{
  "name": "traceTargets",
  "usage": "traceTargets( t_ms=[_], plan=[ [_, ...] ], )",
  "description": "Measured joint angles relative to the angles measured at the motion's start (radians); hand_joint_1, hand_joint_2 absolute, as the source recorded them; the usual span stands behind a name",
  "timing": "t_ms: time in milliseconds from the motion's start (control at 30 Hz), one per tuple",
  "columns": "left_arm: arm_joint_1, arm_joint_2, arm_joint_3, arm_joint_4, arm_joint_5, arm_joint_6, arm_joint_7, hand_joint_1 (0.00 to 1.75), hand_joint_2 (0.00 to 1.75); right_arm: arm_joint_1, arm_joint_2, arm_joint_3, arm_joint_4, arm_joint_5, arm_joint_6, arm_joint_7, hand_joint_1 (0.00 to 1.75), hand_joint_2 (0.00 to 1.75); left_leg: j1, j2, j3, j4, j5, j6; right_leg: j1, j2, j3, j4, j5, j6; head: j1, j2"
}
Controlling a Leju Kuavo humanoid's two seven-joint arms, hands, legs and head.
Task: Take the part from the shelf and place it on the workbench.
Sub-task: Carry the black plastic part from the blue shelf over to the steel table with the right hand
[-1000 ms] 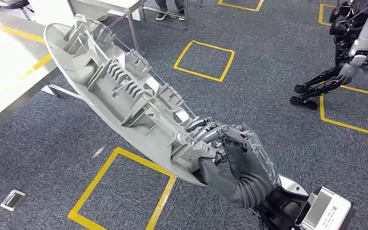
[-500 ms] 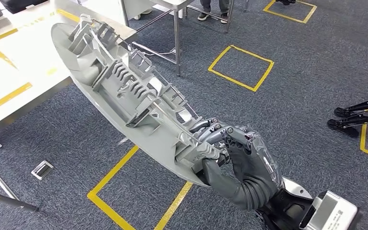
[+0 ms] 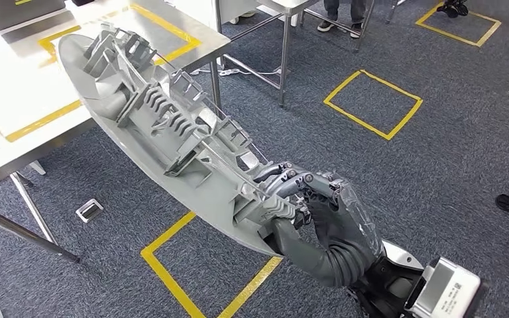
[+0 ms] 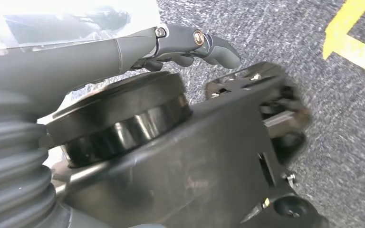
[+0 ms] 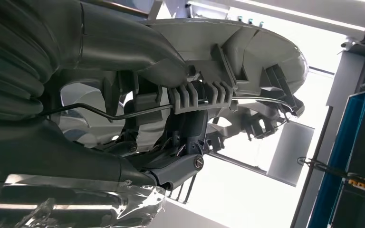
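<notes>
Grey ribbed part (image 3: 166,136) held by right hand (image 3: 318,218), over workbench (image 3: 13,126) edge.

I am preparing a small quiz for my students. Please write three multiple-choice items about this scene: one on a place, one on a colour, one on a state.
1. Where is the far end of the grey part?
A. Over the corner of the white workbench
B. Flat on the carpet
C. Inside a blue bin

2. What colour are the floor squares?
A. Red
B. Yellow
C. Green

3. What is the right robot hand doing?
A. Hanging open
B. Resting on the workbench
C. Gripping the part's near end

Answers: 1 A, the tip overlaps the tabletop in the head view. 2 B, the tape outlines are yellow. 3 C, its fingers wrap the part's ribs.
</notes>
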Motion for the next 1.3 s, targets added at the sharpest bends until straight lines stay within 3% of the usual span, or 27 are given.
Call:
traceTargets(
  t_ms=[33,133,200,267,300,367,400,467,533,1033,1300],
  plan=[
    [-0.001,0.001,0.000,0.000,0.000,0.000,0.000,0.00,1.75,0.000,0.000,0.000,0.000,0.000,0.000,0.000,1.75,1.75,-0.004,0.008,0.010,-0.023,0.001,0.009,0.003,-0.009,0.001,0.001,-0.003,0.005,0.000,0.000],
    [0.001,0.001,0.000,0.000,-0.001,-0.004,0.000,0.00,1.75,-0.002,0.000,0.000,0.001,-0.002,-0.001,0.000,1.75,1.75,-0.006,-0.014,0.012,-0.031,-0.002,0.032,0.002,-0.028,0.005,0.004,-0.011,0.021,0.003,0.000],
    [0.002,0.002,0.000,0.000,-0.001,-0.005,0.000,0.00,1.75,-0.002,0.000,0.001,0.002,-0.004,-0.001,0.000,1.75,1.75,-0.001,-0.026,0.015,-0.035,-0.001,0.045,-0.003,0.009,-0.013,0.051,-0.044,0.029,0.006,0.000],
    [-0.001,0.001,0.000,0.000,-0.001,-0.006,0.000,0.00,1.75,0.000,0.000,0.001,0.002,-0.007,-0.002,-0.001,1.75,1.75,-0.001,-0.036,0.017,-0.035,-0.002,0.052,-0.004,0.063,-0.075,0.171,-0.100,0.031,0.014,0.000],
    [-0.002,0.001,0.000,0.000,-0.001,-0.006,0.000,0.00,1.75,0.001,0.000,0.001,0.002,-0.009,-0.002,-0.001,1.75,1.75,-0.003,-0.041,0.018,-0.035,-0.003,0.054,-0.004,0.076,-0.114,0.239,-0.121,0.030,0.019,0.000],
    [-0.002,0.000,0.000,0.000,-0.001,-0.007,0.001,0.00,1.75,0.003,0.000,0.002,0.004,-0.011,-0.002,-0.001,1.75,1.75,-0.008,-0.051,0.021,-0.035,-0.005,0.058,-0.002,0.084,-0.156,0.297,-0.115,0.025,0.024,0.000],
    [-0.001,0.000,0.000,0.000,0.000,-0.007,0.001,0.00,1.75,0.003,0.000,0.002,0.004,-0.011,-0.002,-0.001,1.75,1.75,-0.010,-0.056,0.024,-0.035,-0.007,0.058,-0.001,0.084,-0.145,0.261,-0.082,0.020,0.025,0.000],
    [-0.002,-0.002,0.000,0.000,0.000,-0.008,0.001,0.00,1.75,0.003,0.000,0.002,0.005,-0.011,-0.002,-0.001,1.75,1.75,-0.014,-0.065,0.030,-0.035,-0.010,0.056,0.005,0.089,-0.087,0.122,-0.003,0.007,0.026,0.000],
    [-0.003,-0.004,0.000,0.000,0.000,-0.010,0.001,0.00,1.75,0.002,0.000,0.002,0.006,-0.012,-0.003,-0.001,1.75,1.75,-0.016,-0.071,0.030,-0.034,-0.012,0.050,0.010,0.094,-0.044,0.024,0.030,-0.001,0.026,0.000],
    [0.000,-0.003,0.000,0.000,0.006,-0.017,0.002,0.00,1.75,0.002,-0.001,0.002,0.007,-0.012,-0.004,-0.004,1.75,1.75,-0.015,-0.072,0.034,-0.043,-0.013,0.038,0.014,0.096,-0.038,0.006,0.027,-0.006,0.024,0.000],
    [0.000,-0.003,0.000,0.000,0.010,-0.018,0.002,0.00,1.75,0.002,-0.001,0.002,0.007,-0.012,-0.004,-0.004,1.75,1.75,-0.015,-0.072,0.034,-0.044,-0.012,0.037,0.013,0.095,-0.038,0.005,0.027,-0.006,0.025,0.000]
  ],
)
